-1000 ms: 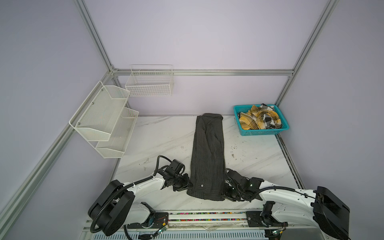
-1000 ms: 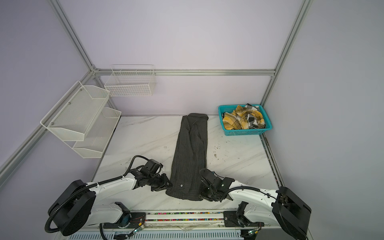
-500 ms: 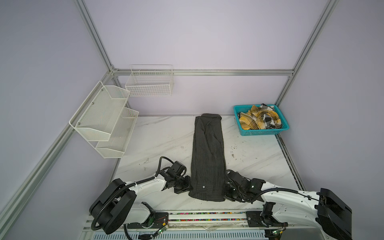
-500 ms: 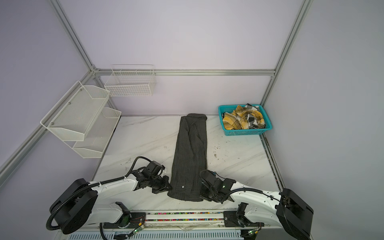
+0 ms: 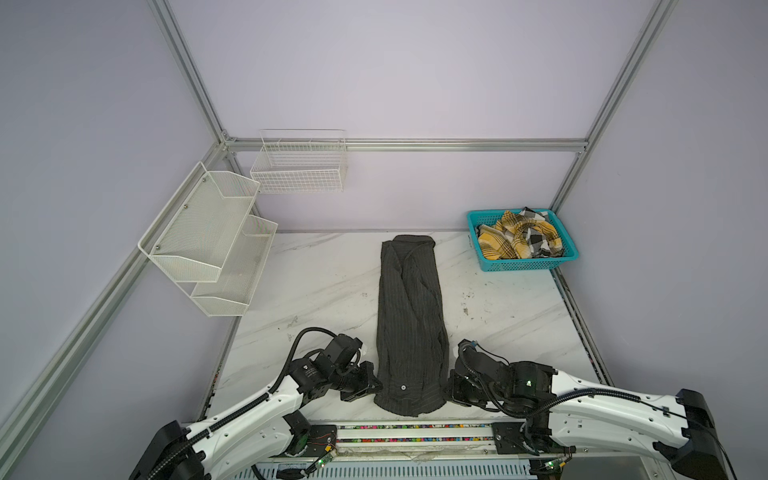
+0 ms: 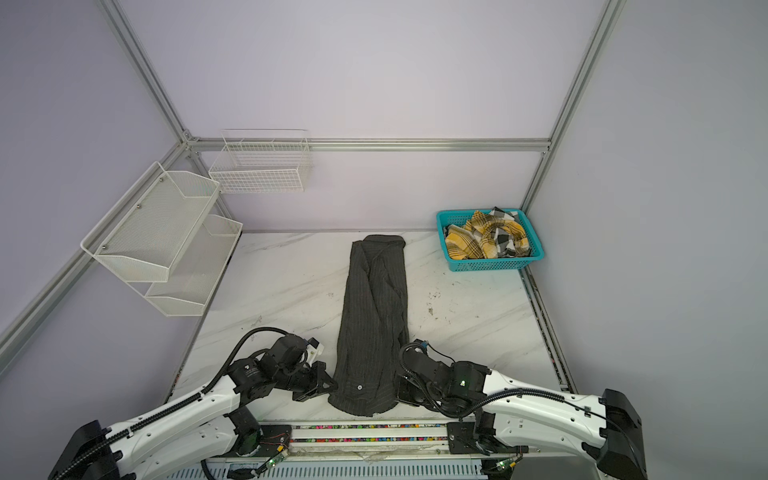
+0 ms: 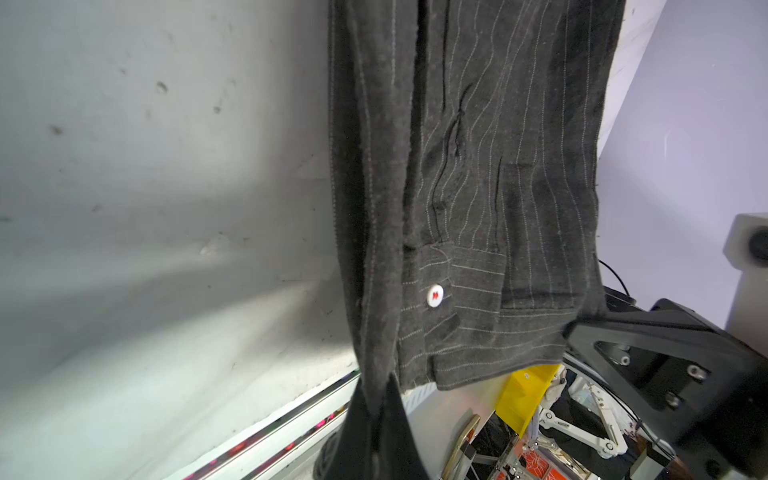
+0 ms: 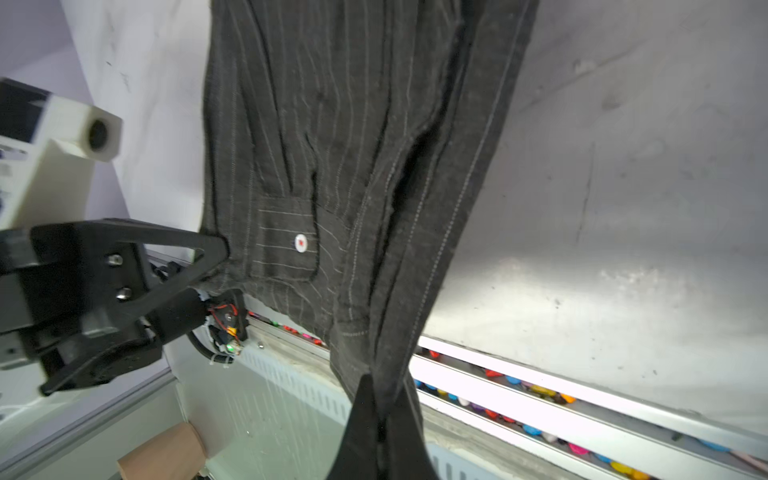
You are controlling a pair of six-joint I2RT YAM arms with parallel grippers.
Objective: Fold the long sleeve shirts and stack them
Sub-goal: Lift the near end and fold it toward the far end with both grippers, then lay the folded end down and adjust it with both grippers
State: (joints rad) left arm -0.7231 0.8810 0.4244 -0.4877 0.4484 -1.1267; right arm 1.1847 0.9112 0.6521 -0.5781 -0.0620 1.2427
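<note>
On the table (image 5: pixel 324 291): one pinstriped shirt (image 5: pixel 409 316), long axis 12–6 o'clock, left gripper (image 5: pixel 376 387) and right gripper (image 5: pixel 449 390) clamped on its 6 o'clock end; one plaid shirt (image 5: pixel 515 239) in one basket (image 5: pixel 528 264).

A white marble tabletop (image 5: pixel 324 282) with grey veins and a few dark specks serves as the work surface. At its far right corner sits a teal plastic basket (image 5: pixel 528 264) with perforated walls. Over its left edge hangs a two-tier white mesh shelf (image 5: pixel 208 241), and over its far left corner a white wire basket (image 5: pixel 299 174). Aluminium frame bars (image 5: pixel 457 144) cross the lavender walls (image 5: pixel 395 75) behind it. A metal rail (image 5: pixel 415 427) dotted with coloured bits lines its near edge.
</note>
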